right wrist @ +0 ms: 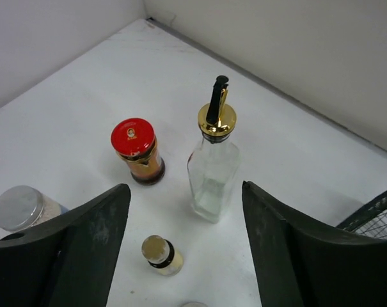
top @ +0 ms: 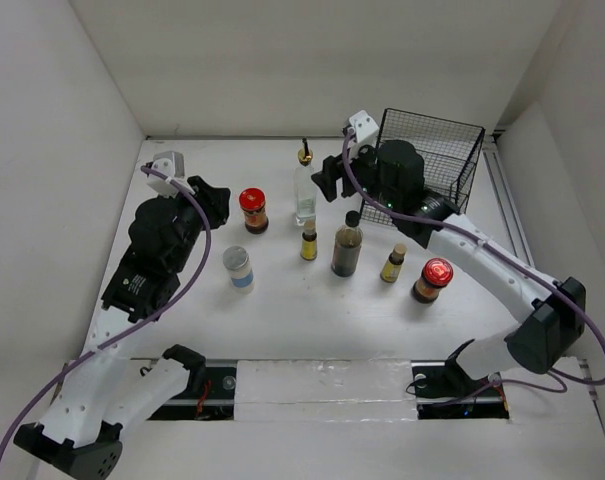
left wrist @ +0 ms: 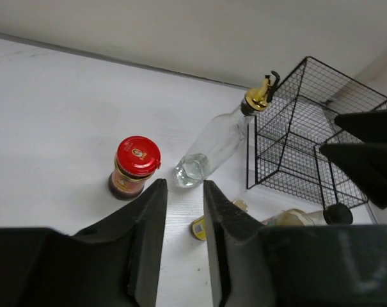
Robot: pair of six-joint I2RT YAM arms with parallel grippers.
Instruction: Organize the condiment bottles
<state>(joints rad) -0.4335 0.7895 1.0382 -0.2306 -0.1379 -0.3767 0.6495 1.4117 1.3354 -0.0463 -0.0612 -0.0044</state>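
A tall clear glass bottle with a gold pour spout stands upright. Just to its left is a red-lidded jar with dark contents. On the tall bottle's near side stands a tiny yellow-labelled bottle. A dark black-capped bottle is near and right of the tall bottle. Farther right are a second tiny yellow-labelled bottle and then a second red-lidded jar. Near and left of the tall bottle stands a white blue-labelled shaker. All are upright and apart.
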